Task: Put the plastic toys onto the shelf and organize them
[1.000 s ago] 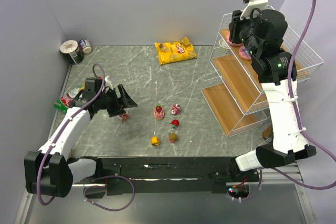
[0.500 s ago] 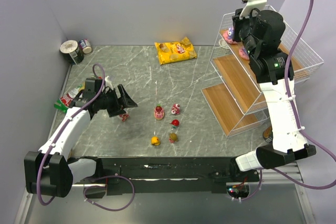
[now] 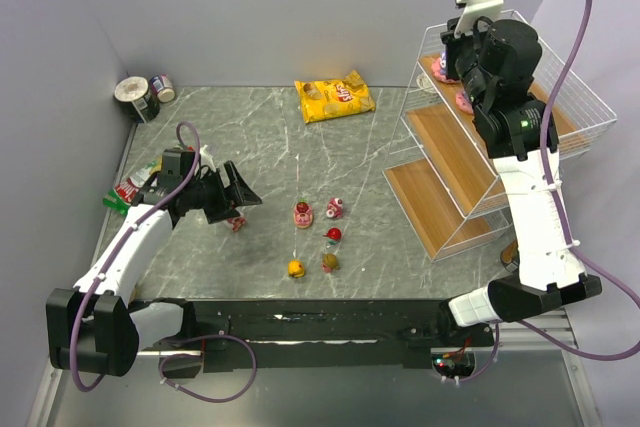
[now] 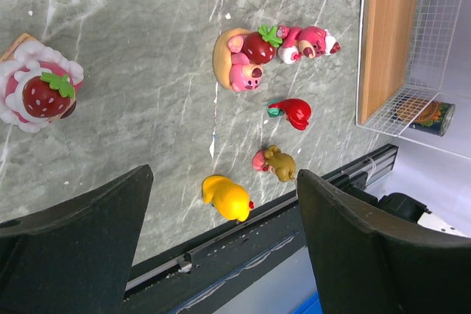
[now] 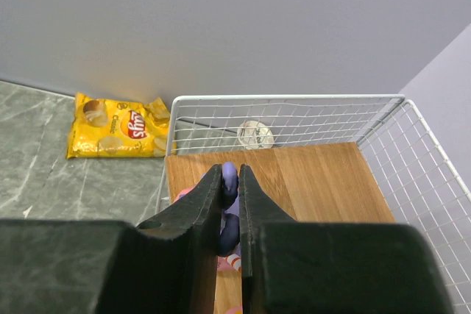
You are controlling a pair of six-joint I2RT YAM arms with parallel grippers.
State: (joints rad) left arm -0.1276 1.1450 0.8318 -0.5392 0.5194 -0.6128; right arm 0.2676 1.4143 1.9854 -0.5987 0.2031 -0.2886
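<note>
My right gripper [image 5: 229, 172] is shut on a purple bunny [image 5: 230, 179] with a pink donut base and holds it over the far left of the shelf's top board [image 5: 316, 182]. In the top view this gripper [image 3: 447, 60] and bunny [image 3: 437, 68] are at the top of the white wire shelf [image 3: 470, 162]. Another pink toy [image 3: 465, 100] sits on the top board. My left gripper [image 3: 243, 199] is open and empty beside a strawberry cake toy [image 4: 37, 93]. Pink toys [image 4: 246, 56], a red cherry [image 4: 291, 112], an olive piece [image 4: 277, 163] and a yellow piece [image 4: 228, 196] lie on the table ahead of it.
A yellow chips bag [image 3: 335, 99] lies at the back centre. Two cans [image 3: 137, 97] stand in the back left corner. A green and red bag [image 3: 125, 192] lies behind the left arm. A can [image 4: 423, 115] lies beside the shelf's lowest board.
My right gripper has moved a little level over the top board with the bunny in it. The left arm has not moved.
</note>
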